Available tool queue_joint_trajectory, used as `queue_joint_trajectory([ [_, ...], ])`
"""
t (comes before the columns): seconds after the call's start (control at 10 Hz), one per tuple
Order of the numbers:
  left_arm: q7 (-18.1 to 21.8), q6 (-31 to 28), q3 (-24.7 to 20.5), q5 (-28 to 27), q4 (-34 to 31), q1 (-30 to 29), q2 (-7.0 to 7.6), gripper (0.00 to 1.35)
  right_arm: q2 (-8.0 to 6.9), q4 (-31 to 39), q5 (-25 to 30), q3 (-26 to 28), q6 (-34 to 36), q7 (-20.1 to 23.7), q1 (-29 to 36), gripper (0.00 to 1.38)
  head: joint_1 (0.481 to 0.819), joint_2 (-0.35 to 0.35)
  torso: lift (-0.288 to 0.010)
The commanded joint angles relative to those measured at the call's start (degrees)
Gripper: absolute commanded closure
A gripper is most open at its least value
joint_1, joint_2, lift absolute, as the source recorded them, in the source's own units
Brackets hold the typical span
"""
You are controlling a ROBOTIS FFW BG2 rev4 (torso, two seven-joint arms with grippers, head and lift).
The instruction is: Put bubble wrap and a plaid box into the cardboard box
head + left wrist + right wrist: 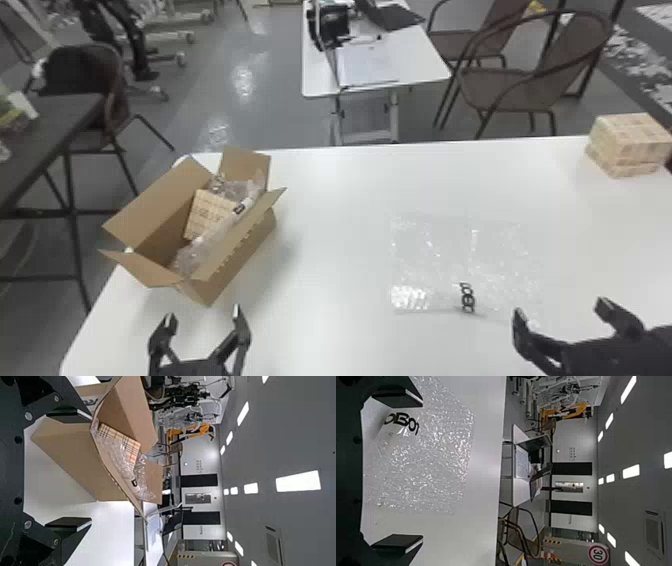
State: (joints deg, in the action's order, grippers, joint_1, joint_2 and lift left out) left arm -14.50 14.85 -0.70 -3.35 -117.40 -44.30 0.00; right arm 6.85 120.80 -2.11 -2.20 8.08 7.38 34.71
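The open cardboard box (245,255) stands at the table's left, flaps spread. Inside it a plaid box (212,212) leans tilted among crumpled bubble wrap (200,255). Just in front of the box my left gripper (202,320) is open and holds nothing; in the left wrist view the left gripper (81,469) faces the box's side (75,459). A flat sheet of bubble wrap (462,260) lies right of centre. My right gripper (560,307), open and with nothing between its fingers, is near the sheet's front right corner; the right wrist view shows the right gripper (415,471) before the sheet (431,459).
Several plaid boxes (630,142) are stacked at the white table's (340,185) far right corner. Beyond the table stand a smaller white table (420,72) with equipment and brown chairs (515,90). A dark table (65,125) is at the far left.
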Motion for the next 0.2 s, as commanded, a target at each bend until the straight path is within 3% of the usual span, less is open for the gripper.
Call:
queue_joint_trajectory([
  [0.0,0.0,0.0,0.1,0.0,0.0,0.0,-0.15,0.37,0.0,0.0,0.0,0.0,0.0,0.0,0.0,0.1,0.695,0.145,-0.109],
  [0.1,0.0,0.1,0.1,0.0,0.0,0.1,-0.15,0.37,0.0,0.0,0.0,0.0,0.0,0.0,0.0,0.1,0.695,0.145,-0.109],
])
